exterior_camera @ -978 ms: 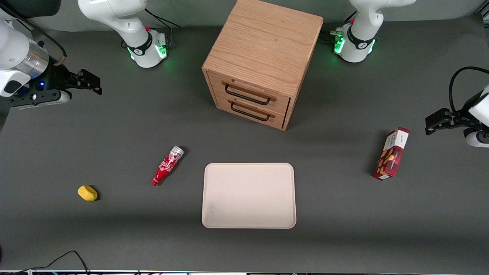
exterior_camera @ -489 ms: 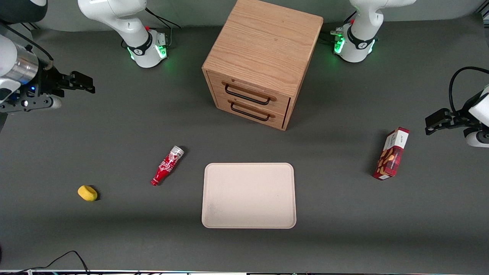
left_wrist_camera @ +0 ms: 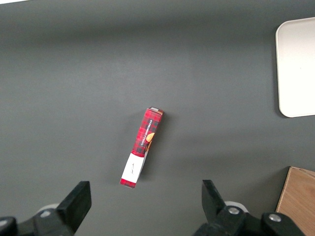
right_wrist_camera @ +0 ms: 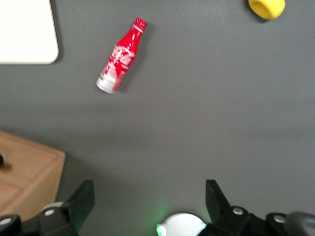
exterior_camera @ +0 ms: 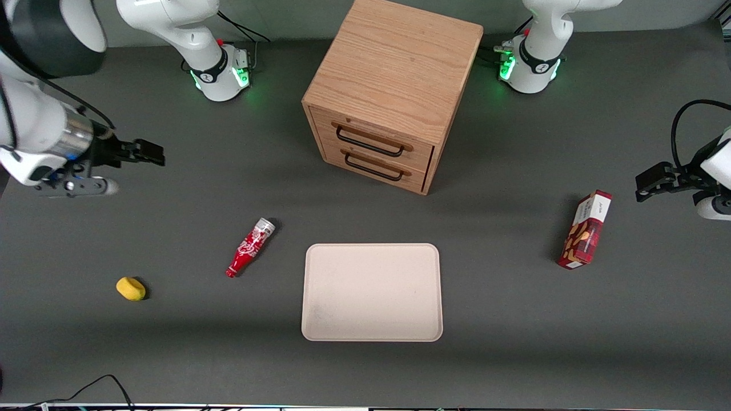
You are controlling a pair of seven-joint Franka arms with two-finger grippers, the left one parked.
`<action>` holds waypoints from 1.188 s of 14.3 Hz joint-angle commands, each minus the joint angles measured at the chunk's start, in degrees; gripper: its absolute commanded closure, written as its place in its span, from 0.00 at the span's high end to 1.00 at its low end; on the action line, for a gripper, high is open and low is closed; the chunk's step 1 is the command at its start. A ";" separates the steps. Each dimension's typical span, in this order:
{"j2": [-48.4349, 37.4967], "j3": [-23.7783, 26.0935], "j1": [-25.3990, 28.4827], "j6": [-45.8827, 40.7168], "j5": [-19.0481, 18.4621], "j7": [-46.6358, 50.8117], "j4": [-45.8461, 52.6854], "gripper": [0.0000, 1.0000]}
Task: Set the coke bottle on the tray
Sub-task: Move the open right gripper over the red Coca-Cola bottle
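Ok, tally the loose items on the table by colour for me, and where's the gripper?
Red: 2, the coke bottle lying on the table beside the tray, and the snack box toward the parked arm's end.
Yellow: 1, a small yellow object.
Cream-beige: 1, the tray.
Wood: 1, the drawer cabinet.
Total: 5.
The gripper is open, above the table, farther from the front camera than the bottle.

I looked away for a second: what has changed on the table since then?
Only the hand moved: it came nearer the front camera and closer to the coke bottle, open and holding nothing. The bottle lies untouched beside the tray; the yellow object, snack box and drawer cabinet stayed put.
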 commanded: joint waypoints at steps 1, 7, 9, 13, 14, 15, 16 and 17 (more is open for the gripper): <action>-0.41 2.76 -0.18 6.34 0.95 7.40 -4.57 1.00; 0.73 5.67 0.08 26.36 0.95 20.48 -17.05 1.00; 3.09 5.85 0.08 29.81 0.95 20.51 -18.29 1.00; 8.72 6.02 0.17 36.13 0.60 21.56 -18.29 1.00; 10.04 6.02 0.17 37.54 0.60 23.04 -18.29 1.00; 11.18 6.02 0.26 39.56 0.60 25.06 -18.29 1.00; 12.59 6.02 0.35 40.97 0.60 27.43 -18.12 1.00; 14.43 6.72 0.61 42.29 -0.36 30.58 -18.03 1.00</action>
